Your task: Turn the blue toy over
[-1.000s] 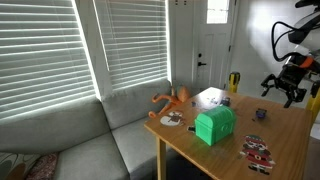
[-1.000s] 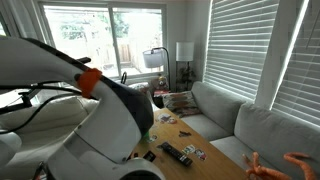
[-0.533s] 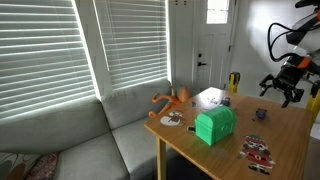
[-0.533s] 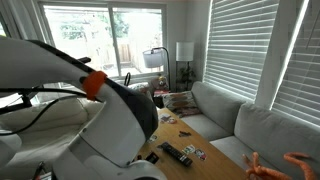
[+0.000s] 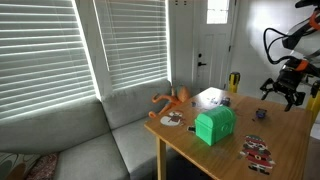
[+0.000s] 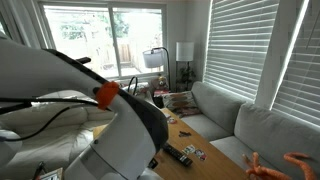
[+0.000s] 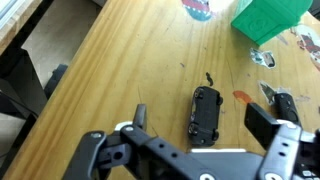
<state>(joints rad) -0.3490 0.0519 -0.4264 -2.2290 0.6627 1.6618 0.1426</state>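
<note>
Shifted arm (image 6: 60, 80) now blocks hardly more table (image 6: 203, 137); blue toy (image 5: 261, 113) still discernible

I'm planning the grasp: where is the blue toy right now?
In an exterior view the blue toy sits on the wooden table, to the picture's right of the green box, with the open gripper hovering just above it.

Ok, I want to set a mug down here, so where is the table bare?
In the wrist view the table is barest between the black toy and its edge. In an exterior view a smaller patch lies between green box and blue toy. It is crowded behind the box, around the orange figure.
</note>
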